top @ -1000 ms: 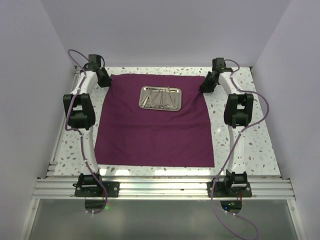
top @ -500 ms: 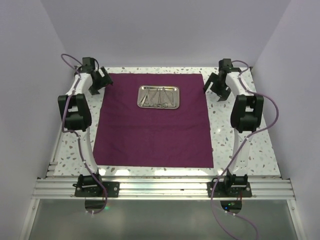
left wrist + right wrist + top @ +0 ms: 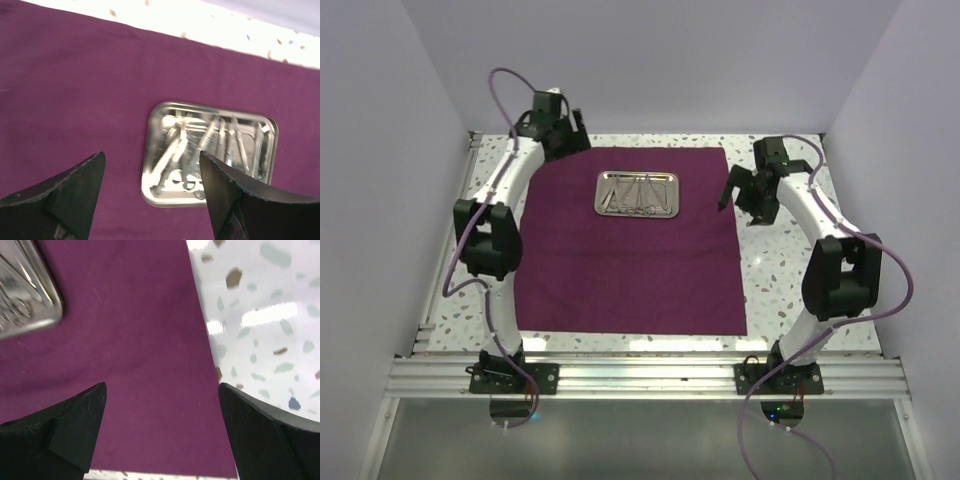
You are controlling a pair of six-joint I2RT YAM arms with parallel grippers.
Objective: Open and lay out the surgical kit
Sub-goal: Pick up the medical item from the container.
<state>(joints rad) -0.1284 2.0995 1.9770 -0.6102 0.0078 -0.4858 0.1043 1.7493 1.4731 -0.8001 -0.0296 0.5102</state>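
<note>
1. The dark purple cloth (image 3: 620, 270) lies flat on the speckled surface (image 3: 790, 280).
2. The shiny steel tray (image 3: 677, 196) sits far, long side left-right.
3. It lies between the open left tool (image 3: 152, 157) and open right tool (image 3: 162, 386).

tray (image 3: 601, 195) on the far half of the cloth (image 3: 620, 270) (instruments (image 3: 640, 196) inside).

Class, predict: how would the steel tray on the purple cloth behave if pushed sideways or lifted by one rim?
The steel tray looks rigid and shallow, so it probably keeps its shape and resists tipping. Its polished rim looks slippery; a pinch may slide. Pushed, it might wrinkle the cloth beneath, and the loose instruments inside would likely shift.
</note>
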